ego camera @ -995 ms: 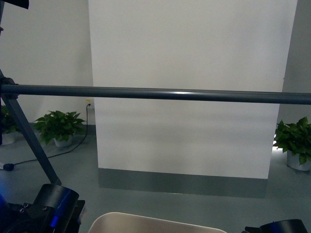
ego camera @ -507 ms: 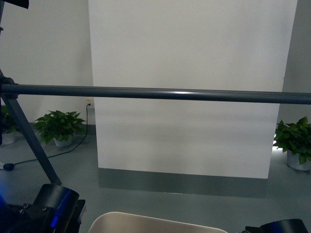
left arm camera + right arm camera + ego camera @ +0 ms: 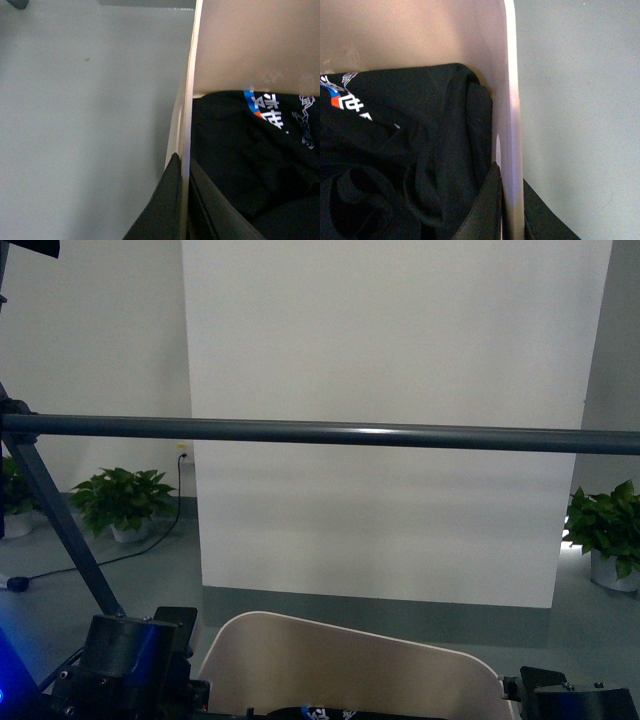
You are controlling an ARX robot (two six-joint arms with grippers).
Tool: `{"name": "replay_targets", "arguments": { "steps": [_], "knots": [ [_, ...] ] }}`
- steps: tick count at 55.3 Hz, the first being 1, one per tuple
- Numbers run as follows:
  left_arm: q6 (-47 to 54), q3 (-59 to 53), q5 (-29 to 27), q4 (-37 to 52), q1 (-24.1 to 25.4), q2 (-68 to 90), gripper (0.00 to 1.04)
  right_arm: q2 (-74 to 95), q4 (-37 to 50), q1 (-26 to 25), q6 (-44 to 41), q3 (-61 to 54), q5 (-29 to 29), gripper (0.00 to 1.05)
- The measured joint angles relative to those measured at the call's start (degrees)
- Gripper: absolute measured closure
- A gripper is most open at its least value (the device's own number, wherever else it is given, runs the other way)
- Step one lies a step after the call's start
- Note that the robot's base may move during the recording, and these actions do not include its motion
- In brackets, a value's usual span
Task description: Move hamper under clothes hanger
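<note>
Hamper (image 3: 350, 665) lifted higher into view; black garment (image 3: 240, 165) lettering unreadable.

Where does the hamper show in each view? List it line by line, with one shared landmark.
Front view: hamper at bottom centre, its beige wall rising between the two arms.
Left wrist view: its rim crosses the picture's middle, grey floor on one side, black shirt on the other.
Right wrist view: the rim again, same floor and shirt either side.
Shared landmark: the shirt's blue-and-white print, in both wrist views.
</note>
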Motion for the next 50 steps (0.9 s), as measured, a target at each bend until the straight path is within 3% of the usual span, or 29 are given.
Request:
{"name": "replay_targets", "arguments": {
  "steps": [18, 50],
  "knots": [
    [0.20, -2.38, -0.13, -5.27, -0.59, -0.13, 1.01, 1.25, -6.10, -0.85, -0.02, 1.97, -3.61, 1.02],
    [-0.46, -8.83, -0.81, -4.33, -0.46, -3.10, 1.01, 4.57, -9.51, -1.60, -1.68, 7.72, -5.09, 1.02]
  ]
}}
